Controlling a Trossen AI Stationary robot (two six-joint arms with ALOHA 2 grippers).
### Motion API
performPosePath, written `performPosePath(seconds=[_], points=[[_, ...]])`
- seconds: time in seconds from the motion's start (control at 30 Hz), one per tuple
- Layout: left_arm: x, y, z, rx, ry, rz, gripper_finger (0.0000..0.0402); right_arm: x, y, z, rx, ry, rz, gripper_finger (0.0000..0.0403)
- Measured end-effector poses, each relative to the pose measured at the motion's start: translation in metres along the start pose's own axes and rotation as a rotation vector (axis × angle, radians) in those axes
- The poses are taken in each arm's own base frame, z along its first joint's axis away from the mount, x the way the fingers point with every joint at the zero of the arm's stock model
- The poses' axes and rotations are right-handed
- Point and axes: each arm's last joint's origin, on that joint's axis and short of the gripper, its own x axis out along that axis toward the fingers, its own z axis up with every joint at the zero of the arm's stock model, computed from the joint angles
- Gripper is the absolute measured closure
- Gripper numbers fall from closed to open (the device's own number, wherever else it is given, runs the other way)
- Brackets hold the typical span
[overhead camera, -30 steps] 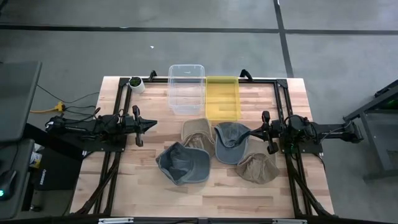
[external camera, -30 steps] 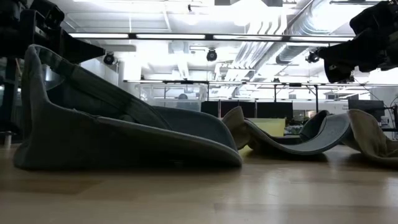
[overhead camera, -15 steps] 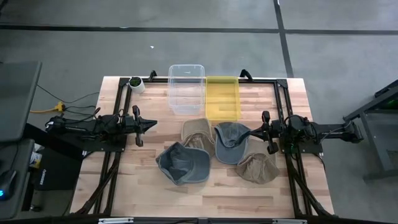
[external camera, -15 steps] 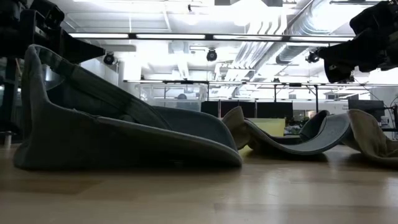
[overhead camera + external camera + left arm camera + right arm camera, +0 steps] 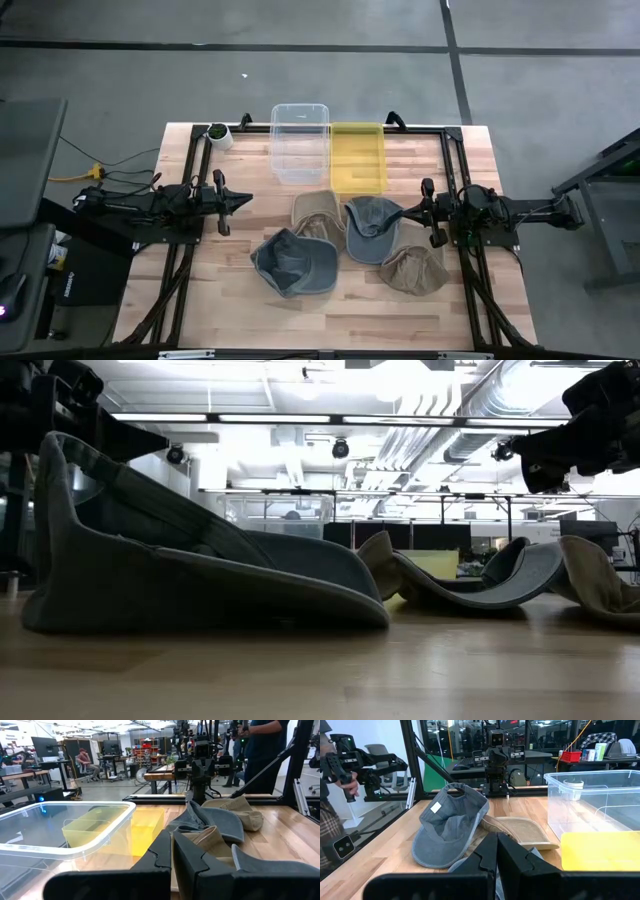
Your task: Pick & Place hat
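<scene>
Left hand (image 5: 247, 199), right hand (image 5: 403, 212): both clenched, empty. Grey hat (image 5: 293, 263) nearest; release fingers first, pinch its brim.

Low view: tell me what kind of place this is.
Likely a robotics lab or open workshop: exposed ceiling ducts, rows of monitors on desks behind, and caps laid on a wooden workbench.

Nothing has changed since the earlier pictures: no arm, hat or bin on the worktop has shifted.
</scene>
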Motion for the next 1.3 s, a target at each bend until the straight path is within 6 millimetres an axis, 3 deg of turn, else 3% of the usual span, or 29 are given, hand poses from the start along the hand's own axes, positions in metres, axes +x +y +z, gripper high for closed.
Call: performPosePath(seconds=[0.33, 0.73, 1.0, 1.13, 1.3], points=[[0.0000, -0.0004, 0.0005, -0.059, -0.006, -0.014, 0.0401, 0.0000, 0.0000, -0.0001, 0.000, 0.000, 0.000, 0.0398], [-0.0007, -0.0056, 0.0038, -0.595, 0.012, -0.211, 0.0400, 0.0000, 0.0000, -0.0001, 0.000, 0.001, 0.000, 0.0398], [-0.0004, -0.0050, -0.0003, -0.845, 0.067, -0.165, 0.0397, 0.0000, 0.0000, 0.0000, 0.000, 0.000, 0.000, 0.0398], [-0.0001, -0.0020, 0.0007, -0.923, 0.022, -0.069, 0.0361, 0.0000, 0.0000, 0.0000, 0.000, 0.000, 0.000, 0.0398], [0.0000, 0.0000, 0.0006, -1.009, -0.006, -0.003, 0.0278, 0.0000, 0.0000, 0.0000, 0.000, 0.000, 0.000, 0.0398]])
